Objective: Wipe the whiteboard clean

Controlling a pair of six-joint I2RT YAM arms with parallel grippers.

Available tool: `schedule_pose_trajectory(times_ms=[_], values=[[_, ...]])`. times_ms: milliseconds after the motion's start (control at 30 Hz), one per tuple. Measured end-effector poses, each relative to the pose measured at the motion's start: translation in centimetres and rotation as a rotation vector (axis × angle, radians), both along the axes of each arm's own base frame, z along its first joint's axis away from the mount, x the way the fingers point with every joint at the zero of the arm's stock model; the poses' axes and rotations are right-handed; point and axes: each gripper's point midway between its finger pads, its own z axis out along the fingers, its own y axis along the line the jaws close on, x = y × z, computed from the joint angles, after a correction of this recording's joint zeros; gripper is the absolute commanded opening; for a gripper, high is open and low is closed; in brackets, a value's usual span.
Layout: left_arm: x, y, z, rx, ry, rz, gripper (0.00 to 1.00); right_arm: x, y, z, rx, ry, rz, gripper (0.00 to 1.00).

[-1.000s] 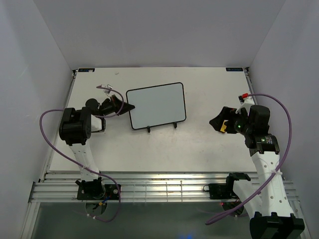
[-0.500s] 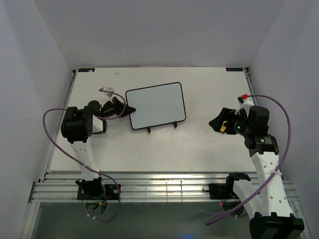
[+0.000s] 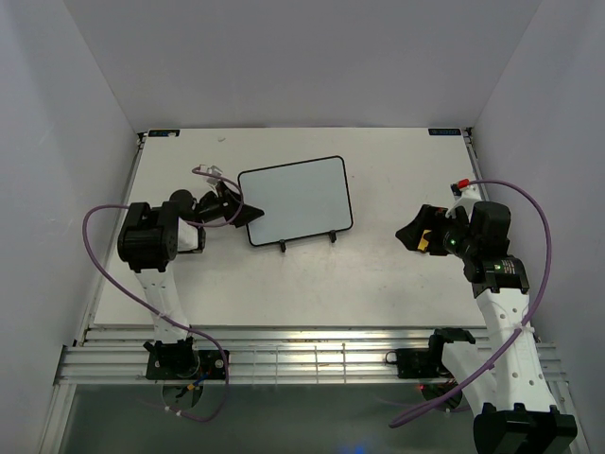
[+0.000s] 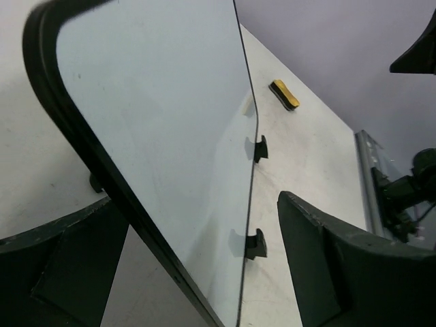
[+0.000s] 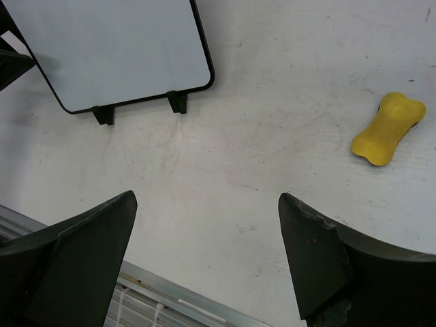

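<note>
Left gripper (image 4: pixel 194 204): jaws spread wide, gripping nothing. The left edge of the whiteboard (image 4: pixel 157 116) passes between the fingers. The right finger is well clear of the board face; I cannot tell whether the left finger touches the frame.

Right gripper (image 5: pixel 204 197): jaws spread wide, nothing between them, hovering over bare table (image 5: pixel 245 177) on the right side.

Whiteboard: wiped blank, propped at a tilt on a black stand (image 5: pixel 176 102). It sits mid-table, slightly left of centre, with its lower edge toward the near side.

View differences:
- The right wrist view shows the whole eraser (image 5: pixel 388 128), a yellow bone-shaped block lying flat on the table, right of the board and well apart from it.
- The left wrist view shows the eraser only as a small yellow-and-dark wedge beyond the board.
- The top view shows both arms at once, left at the board's left edge and right far off to the right.
</note>
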Motion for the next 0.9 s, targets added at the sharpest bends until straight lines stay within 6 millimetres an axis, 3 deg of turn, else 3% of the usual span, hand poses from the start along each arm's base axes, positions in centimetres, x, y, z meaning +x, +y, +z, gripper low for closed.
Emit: schedule_pose_trajectory(times_ms=[333,500,667,900], values=[[2.5,1.6,3.5,0.113,-0.140,0.180,0.98,0.0,0.0,0.0,-0.002,-0.001,0.003,0.90],[2.7,2.7,3.1,0.147,-0.102,0.245,0.98,0.0,0.0,0.0,-0.002,-0.001,0.004,0.90],[3.6,4.6,3.1,0.187,-0.036,0.382,0.98,0.0,0.0,0.0,-0.005,-0.002,0.005,0.90],[5.2,8.5,6.0,0.258,0.014,0.636,0.98,0.2,-0.6,-0.3,-0.041,-0.007,-0.014,0.90]])
